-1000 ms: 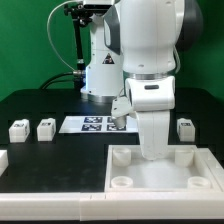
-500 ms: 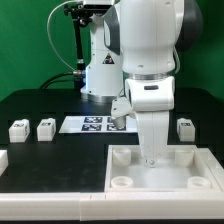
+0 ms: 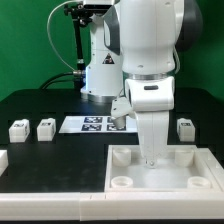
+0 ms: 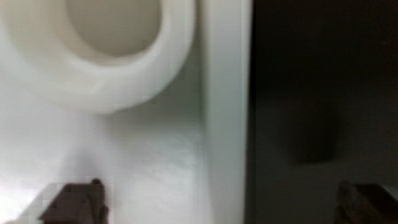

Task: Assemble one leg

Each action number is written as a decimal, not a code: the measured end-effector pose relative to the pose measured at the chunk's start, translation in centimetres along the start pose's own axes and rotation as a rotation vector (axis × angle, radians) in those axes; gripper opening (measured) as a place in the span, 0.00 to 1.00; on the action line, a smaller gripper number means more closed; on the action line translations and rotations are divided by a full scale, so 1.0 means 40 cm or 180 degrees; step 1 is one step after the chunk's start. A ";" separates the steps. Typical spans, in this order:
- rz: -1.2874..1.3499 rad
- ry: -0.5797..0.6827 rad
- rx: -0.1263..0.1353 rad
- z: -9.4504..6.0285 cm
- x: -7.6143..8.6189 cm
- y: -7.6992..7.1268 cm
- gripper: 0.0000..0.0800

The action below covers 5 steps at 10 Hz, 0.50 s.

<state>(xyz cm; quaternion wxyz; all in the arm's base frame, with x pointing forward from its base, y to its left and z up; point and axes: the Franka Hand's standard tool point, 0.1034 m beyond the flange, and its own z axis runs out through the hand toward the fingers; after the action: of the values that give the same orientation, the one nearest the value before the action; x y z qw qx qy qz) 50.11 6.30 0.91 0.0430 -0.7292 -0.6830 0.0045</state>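
Three legs stand on the black table in the exterior view: two small white blocks at the left [image 3: 18,129] [image 3: 46,128] and one at the right [image 3: 185,128]. The large white tray [image 3: 120,160] with round corner sockets lies at the front. My gripper [image 3: 150,157] is lowered onto the tray's far wall, its fingertips mostly hidden by the hand. In the wrist view the gripper [image 4: 221,205] is open and empty. One dark fingertip [image 4: 71,203] is over the white tray [image 4: 160,150] near a round socket, the other is over the black table.
The marker board [image 3: 88,124] lies flat behind the tray, between the legs. A further white part [image 3: 3,158] shows at the exterior view's left edge. The robot's base and a black stand rise at the back.
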 end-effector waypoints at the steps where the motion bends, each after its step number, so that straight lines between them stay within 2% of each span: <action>1: 0.0183 -0.0010 -0.0022 -0.024 0.005 -0.006 0.81; 2: 0.0535 -0.0029 -0.0057 -0.065 0.021 -0.022 0.81; 3: 0.0688 -0.0008 -0.0167 -0.096 0.051 -0.039 0.81; 5: 0.1696 0.0028 -0.0194 -0.125 0.120 -0.075 0.81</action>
<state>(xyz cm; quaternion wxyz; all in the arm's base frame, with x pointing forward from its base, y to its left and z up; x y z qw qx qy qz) 47.77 10.98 6.34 0.0214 -0.8842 -0.4666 -0.0081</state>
